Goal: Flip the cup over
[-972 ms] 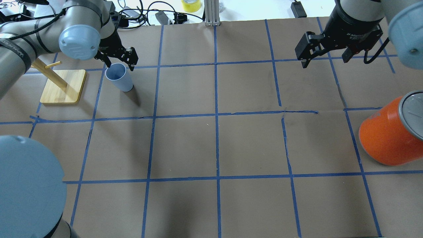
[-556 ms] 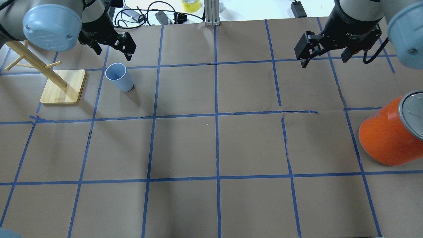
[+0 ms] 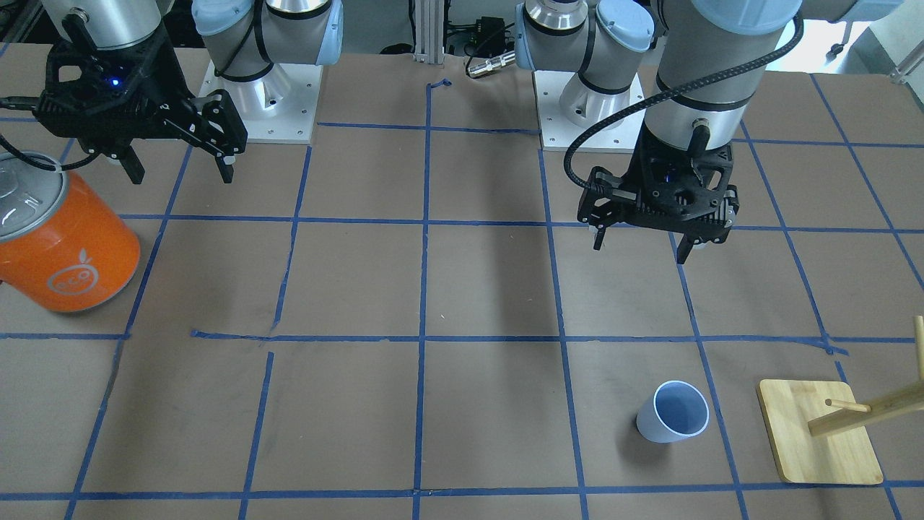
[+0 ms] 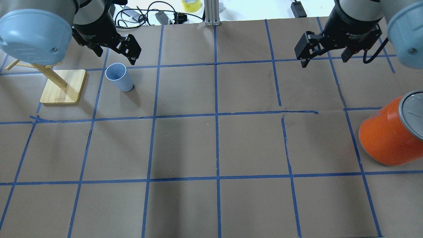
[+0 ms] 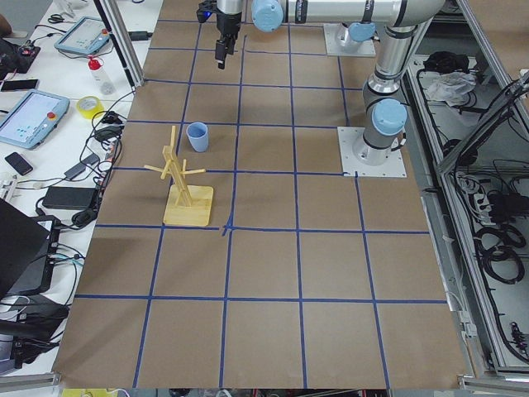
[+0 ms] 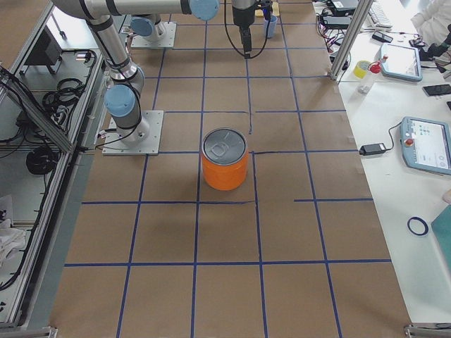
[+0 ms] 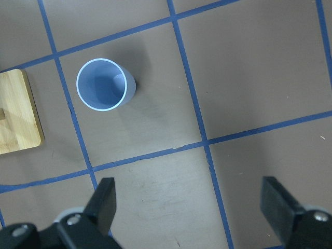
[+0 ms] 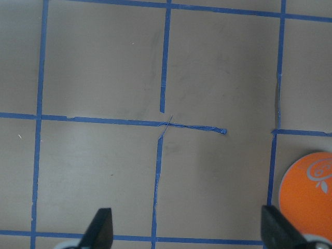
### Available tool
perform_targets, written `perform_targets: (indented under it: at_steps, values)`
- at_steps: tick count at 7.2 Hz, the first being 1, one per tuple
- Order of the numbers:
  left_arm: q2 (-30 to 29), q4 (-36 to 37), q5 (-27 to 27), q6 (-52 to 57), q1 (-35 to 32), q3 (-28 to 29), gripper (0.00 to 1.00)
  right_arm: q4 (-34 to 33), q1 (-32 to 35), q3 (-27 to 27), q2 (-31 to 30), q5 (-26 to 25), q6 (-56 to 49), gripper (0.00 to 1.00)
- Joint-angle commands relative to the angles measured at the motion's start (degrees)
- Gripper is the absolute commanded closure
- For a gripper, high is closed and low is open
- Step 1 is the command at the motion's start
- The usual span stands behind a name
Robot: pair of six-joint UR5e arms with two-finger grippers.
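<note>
Overhead exterior view: a brown surface (image 4: pixel 211 145) marked into squares by blue tape. The cup (image 4: pixel 119 78), pale blue and tapered, stands upright with its mouth up near the far left corner of the surface, just right of a wooden stand (image 4: pixel 62 86). No gripper touches it.

The left gripper (image 4: pixel 114 49) hangs above the surface just beyond the cup, toward the far edge, with its fingers spread wide and nothing between them. The left wrist view confirms this: both fingers (image 7: pixel 106 199) show well apart at the bottom of the picture, with the cup clear of them. The right gripper (image 4: pixel 325 53) hovers near the far right corner, also spread wide and empty. An orange can (image 4: pixel 391 137) sits at the right edge, well apart from everything else.

Judging from the cup standing free, mouth up, with both grippers clear, the flip may already be done or may not have begun.

Risks from here, as a judgement: the cup is light and tall for its base, so a finger brushing its rim on any descent could tip it. A knock toward the left edge would send it against the stand. A grip too near the rim might squeeze the cup out sideways.
</note>
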Motion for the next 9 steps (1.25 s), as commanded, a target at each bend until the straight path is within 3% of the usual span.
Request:
perform_targets:
  at_steps: [1, 3, 9]
  values:
    - [2.88, -0.86, -0.75, -1.69, 0.5, -3.18, 0.0, 0.0, 0.0, 0.0, 0.0, 0.19, -0.04, 0.0]
    - [3.51, -6.49, -3.21, -7.47, 0.85, -2.14, 0.0, -0.35, 0.0, 0.0, 0.0, 0.01, 0.05, 0.0]
    - [3.33, -6.59, -4.97, -10.67, 0.94, -1.34, 0.0, -0.44, 0.0, 0.09, 0.0, 0.19, 0.05, 0.0]
